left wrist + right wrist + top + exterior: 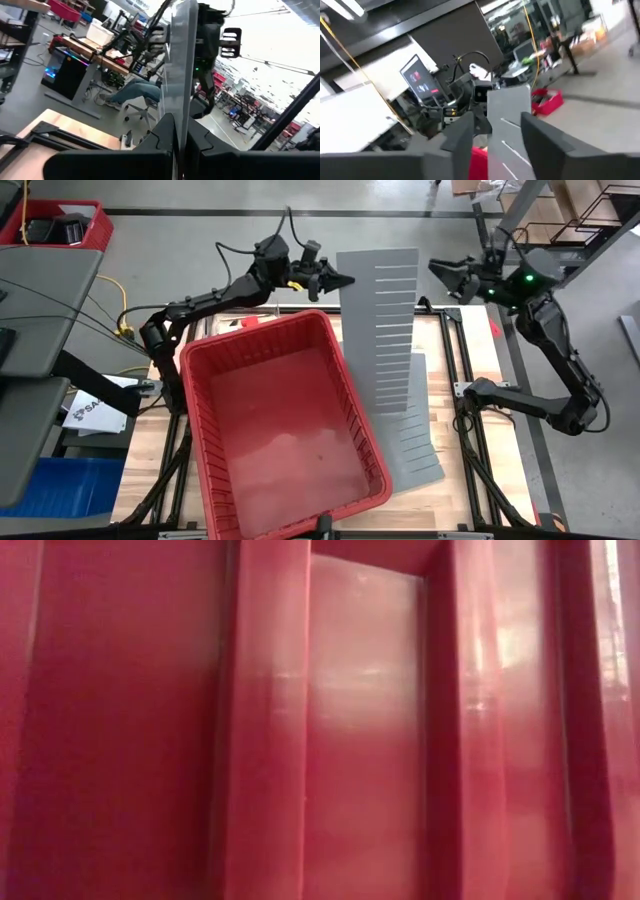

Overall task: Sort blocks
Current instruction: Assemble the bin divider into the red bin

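High view: left gripper (345, 280) pinches the raised grey divider sheet's (385, 310) edge; right gripper (440, 268) is spread, just off its other edge; red bin (200, 380) on wooden table (150, 450).
Low view: bin wall (320, 720) blocks everything.
Left wrist view: fingers (165, 135) clamp sheet edge.
Blocks: none visible.
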You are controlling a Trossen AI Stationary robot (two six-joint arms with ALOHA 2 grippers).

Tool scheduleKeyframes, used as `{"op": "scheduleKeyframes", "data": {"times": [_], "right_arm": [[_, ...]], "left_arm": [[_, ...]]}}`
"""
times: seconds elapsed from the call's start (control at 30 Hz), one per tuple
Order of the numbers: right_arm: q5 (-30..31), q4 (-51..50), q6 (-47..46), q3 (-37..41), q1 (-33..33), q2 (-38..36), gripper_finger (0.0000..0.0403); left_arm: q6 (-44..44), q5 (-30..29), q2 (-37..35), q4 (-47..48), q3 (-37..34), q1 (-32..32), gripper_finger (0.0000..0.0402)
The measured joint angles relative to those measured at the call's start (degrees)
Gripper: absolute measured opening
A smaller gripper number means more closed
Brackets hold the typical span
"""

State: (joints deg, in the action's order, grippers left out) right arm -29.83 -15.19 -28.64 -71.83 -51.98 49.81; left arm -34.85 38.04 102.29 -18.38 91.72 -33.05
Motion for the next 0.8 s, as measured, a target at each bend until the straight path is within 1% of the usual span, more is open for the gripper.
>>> {"op": "scheduleKeyframes", "data": {"times": [0.07,0.17,0.3,0.43,0.5,0.57,0.77,0.8], "right_arm": [[0.53,-3.40,3.54,-2.82,-0.05,-0.02,0.0184],[1.15,-12.78,8.33,-8.14,-0.04,0.25,0.0193],[4.29,-30.44,14.79,-14.81,0.02,0.43,0.0194],[8.78,-48.43,18.96,-17.47,0.02,0.21,0.0194],[9.60,-55.95,20.04,-16.79,0.02,-0.17,0.0194],[9.78,-59.88,20.72,-14.73,0.02,-0.82,0.0194],[9.67,-59.90,20.71,-3.32,0.02,-5.23,0.0194],[8.73,-59.90,20.69,-0.99,0.02,-6.04,0.0194]], "left_arm": [[-0.02,-0.31,-0.30,-0.14,0.00,-0.31,0.0002],[-0.79,-1.80,-1.06,-1.32,-0.04,-0.98,0.0001],[-1.01,-3.23,-2.91,-1.97,-0.04,-1.92,0.0001],[-2.43,-3.48,-4.05,-2.13,-0.04,-2.55,0.0001],[-3.54,-3.45,-4.60,-2.33,-0.04,-2.68,0.0001],[-4.26,-3.49,-5.20,-2.61,-0.04,-2.68,0.0001],[-5.18,-3.55,-6.94,-2.58,-0.04,-2.75,0.0000],[-5.48,-3.53,-7.35,-2.56,-0.04,-2.90,0.0000]]}}
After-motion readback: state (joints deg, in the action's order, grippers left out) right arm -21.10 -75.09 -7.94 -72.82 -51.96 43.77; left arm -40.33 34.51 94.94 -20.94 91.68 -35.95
